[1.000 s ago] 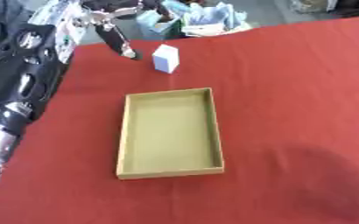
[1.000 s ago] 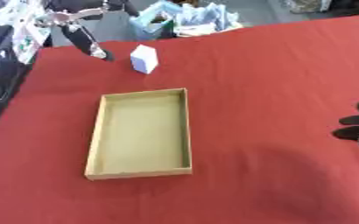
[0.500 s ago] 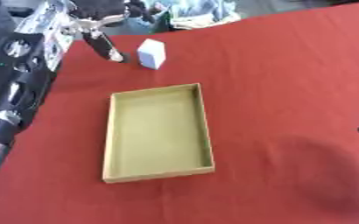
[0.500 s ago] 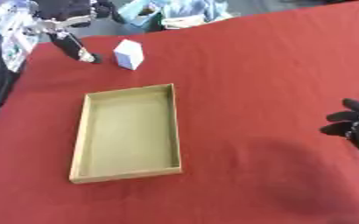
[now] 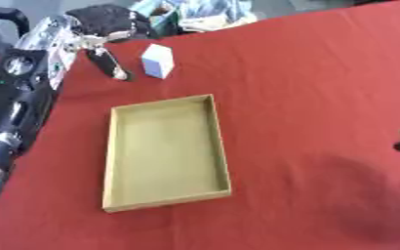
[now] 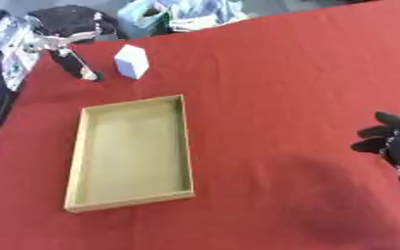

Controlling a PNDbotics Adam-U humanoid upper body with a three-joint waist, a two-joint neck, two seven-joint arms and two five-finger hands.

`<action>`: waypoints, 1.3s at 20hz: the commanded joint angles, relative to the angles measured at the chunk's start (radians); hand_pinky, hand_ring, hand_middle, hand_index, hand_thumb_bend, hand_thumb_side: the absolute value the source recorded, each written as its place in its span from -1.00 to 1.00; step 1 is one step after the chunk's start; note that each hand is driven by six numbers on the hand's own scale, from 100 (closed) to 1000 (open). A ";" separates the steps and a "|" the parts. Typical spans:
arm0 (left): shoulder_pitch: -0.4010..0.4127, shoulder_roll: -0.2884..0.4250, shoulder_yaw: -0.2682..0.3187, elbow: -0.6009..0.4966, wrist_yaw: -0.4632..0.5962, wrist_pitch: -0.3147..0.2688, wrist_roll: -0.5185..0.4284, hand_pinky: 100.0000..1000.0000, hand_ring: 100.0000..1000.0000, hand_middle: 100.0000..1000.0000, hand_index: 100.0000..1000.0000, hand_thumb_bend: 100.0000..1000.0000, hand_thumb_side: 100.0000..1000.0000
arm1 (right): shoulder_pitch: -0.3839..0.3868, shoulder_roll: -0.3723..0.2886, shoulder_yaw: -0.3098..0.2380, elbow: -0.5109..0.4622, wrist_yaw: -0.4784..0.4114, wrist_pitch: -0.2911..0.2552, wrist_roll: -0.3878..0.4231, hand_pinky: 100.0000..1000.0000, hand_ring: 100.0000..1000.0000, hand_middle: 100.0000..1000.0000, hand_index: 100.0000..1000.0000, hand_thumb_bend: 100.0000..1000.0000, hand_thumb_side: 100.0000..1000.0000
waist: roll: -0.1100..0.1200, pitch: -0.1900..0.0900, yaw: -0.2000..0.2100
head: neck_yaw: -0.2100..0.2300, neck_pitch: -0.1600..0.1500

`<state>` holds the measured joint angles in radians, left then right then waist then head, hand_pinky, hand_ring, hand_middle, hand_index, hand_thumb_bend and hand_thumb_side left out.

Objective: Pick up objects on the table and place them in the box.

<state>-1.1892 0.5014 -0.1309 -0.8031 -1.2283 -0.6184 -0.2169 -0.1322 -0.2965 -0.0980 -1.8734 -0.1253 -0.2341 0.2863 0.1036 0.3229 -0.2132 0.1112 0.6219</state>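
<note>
A small white block (image 5: 158, 60) stands on the red cloth at the far left. My left hand (image 5: 110, 63) reaches in from the upper left; a straight black finger points down at the cloth just left of the block, apart from it, holding nothing. A shallow tan cardboard box (image 5: 220, 146) lies empty in the middle left, its long side running away from me. My right hand (image 6: 394, 142) shows at the right edge, fingers relaxed and spread, nothing in it.
My left arm (image 5: 15, 107), black and silver, runs down the left side of the view. Teal and white clutter (image 5: 195, 14) sits beyond the table's far edge. Red cloth (image 6: 280, 73) covers the table.
The whole picture has shifted slightly, so the camera moved. My left hand stays beside the white block, its fingertip a little lower. The right hand keeps its place.
</note>
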 commanded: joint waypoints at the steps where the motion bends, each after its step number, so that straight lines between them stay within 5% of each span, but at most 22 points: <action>1: -0.030 0.012 0.023 0.007 -0.010 0.011 0.016 0.56 0.49 0.36 0.69 0.02 -1.00 | -0.010 -0.022 0.001 -0.008 -0.006 -0.004 0.006 0.40 0.24 0.28 0.78 -1.00 0.43 | -0.009 -0.016 -0.002 | 0.000 -0.014; 19: -0.052 0.017 0.069 0.061 -0.072 0.071 0.089 0.55 0.49 0.35 0.66 -0.07 -1.00 | -0.034 -0.022 0.011 -0.009 -0.015 -0.009 0.025 0.40 0.24 0.28 0.78 -1.00 0.44 | 0.003 0.022 -0.068 | 0.018 -0.043; 26: -0.054 0.022 0.071 0.082 -0.093 0.087 0.038 0.55 0.47 0.35 0.64 -0.15 -1.00 | -0.037 -0.022 0.010 -0.009 -0.016 -0.011 0.026 0.40 0.24 0.28 0.78 -1.00 0.44 | 0.007 0.029 -0.085 | 0.020 -0.044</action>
<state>-1.2155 0.4865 -0.0695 -0.7164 -1.3126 -0.5346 -0.1652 -0.1594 -0.2965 -0.0857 -1.8733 -0.1339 -0.2423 0.3097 0.1159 0.3702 -0.2964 0.1295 0.5873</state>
